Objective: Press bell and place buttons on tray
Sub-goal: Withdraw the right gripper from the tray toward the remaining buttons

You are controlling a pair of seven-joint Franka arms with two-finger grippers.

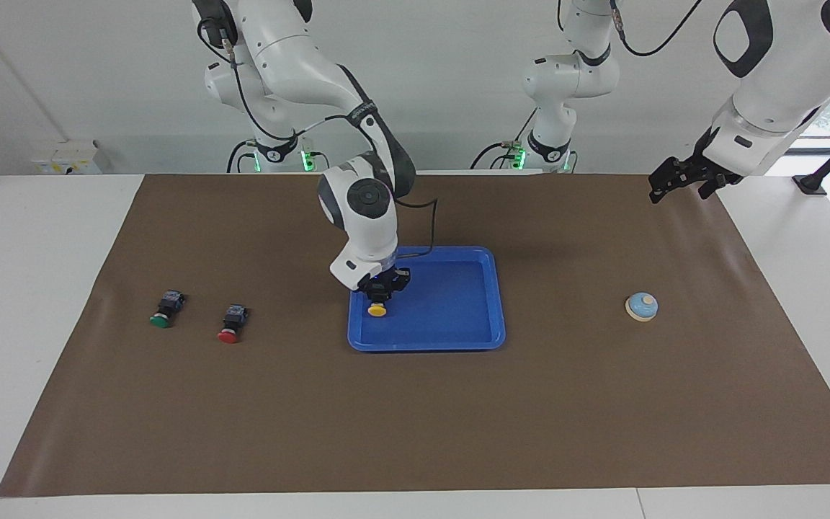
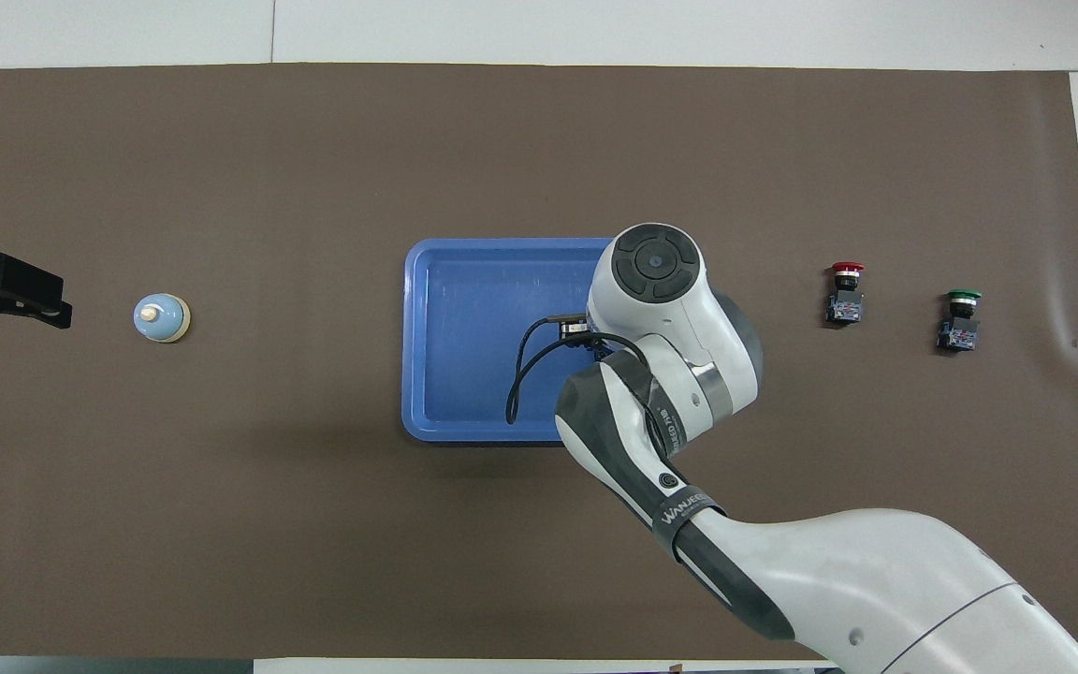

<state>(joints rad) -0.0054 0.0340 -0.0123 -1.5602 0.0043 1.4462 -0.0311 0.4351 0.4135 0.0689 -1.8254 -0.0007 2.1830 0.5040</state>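
A brown mat covers the surface (image 1: 415,404). The right gripper (image 1: 383,294) is down in the blue tray (image 1: 458,339), its fingers opening to let go of the yellow button (image 1: 377,310). Next it should rise away from the button. The red button (image 1: 232,324) and green button (image 1: 166,309) lie toward the right arm's end. The left gripper (image 1: 680,179) waits up high, over the mat near the bell (image 1: 642,306); its fingers are open.

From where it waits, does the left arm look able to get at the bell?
Probably yes. The left gripper waits raised at its own end of the mat, and the bell stands alone on bare mat close by. The right gripper is busy over the tray, well clear.
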